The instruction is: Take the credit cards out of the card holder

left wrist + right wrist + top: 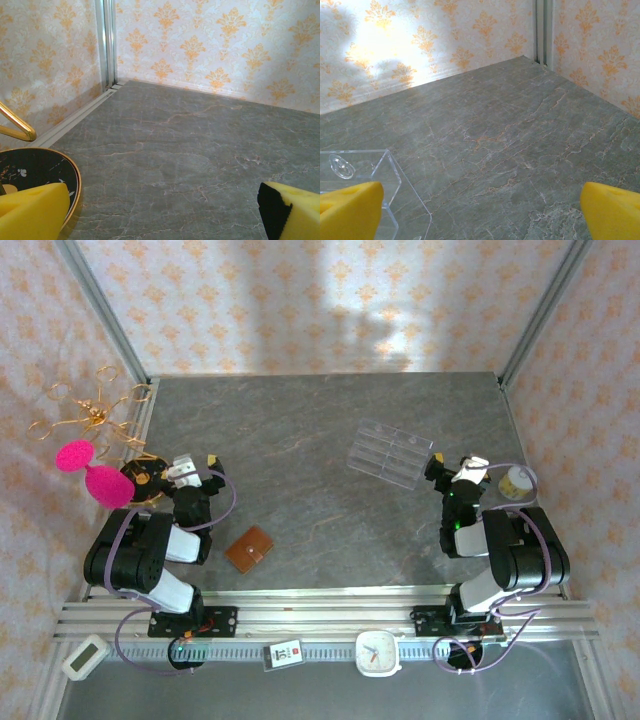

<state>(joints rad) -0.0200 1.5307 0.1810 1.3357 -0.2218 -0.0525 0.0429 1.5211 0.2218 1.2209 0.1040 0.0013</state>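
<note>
The closed brown leather card holder [248, 549] lies at five o'clock from the left gripper [198, 468]. That and the right gripper [455, 466] gape wide, empty. It is likely light, supple and slippery: pin its edge and pull the snap tab.

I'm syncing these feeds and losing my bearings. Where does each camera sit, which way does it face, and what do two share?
Top external: above and behind the bases, looking down on the table; left arm, right arm, card holder.
Left wrist: on the left arm, facing the far-left corner; open left pincer, black dish.
Right wrist: on the right arm, facing the far-right corner; open right pincer, clear tray.
Shared: top and right wrist show the tray; top and left wrist, the dish.
</note>
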